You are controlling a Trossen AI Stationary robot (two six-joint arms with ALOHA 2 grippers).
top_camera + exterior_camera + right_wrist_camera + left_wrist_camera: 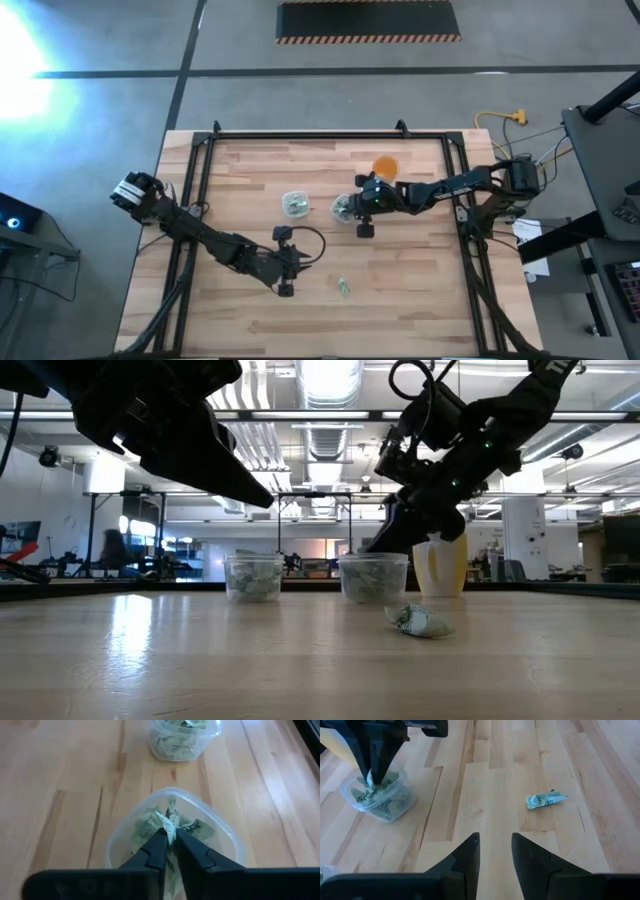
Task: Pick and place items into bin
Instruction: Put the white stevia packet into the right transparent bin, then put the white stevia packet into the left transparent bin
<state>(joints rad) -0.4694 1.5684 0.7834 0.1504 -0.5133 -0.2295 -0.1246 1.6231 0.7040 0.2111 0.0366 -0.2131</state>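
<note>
Wrapper piece [166,822] in right tool [170,840], over cup [225,840]

One small crumpled green-and-white piece [545,799] is lying alone on the bare wooden table [420,300], well apart from the two clear cups. More pieces are sitting piled inside the first clear cup [182,737]. The second clear cup [220,832] is holding more crumpled pieces too. One pale piece [167,822] is being pinched just above this second cup by the right gripper [170,840].
</note>
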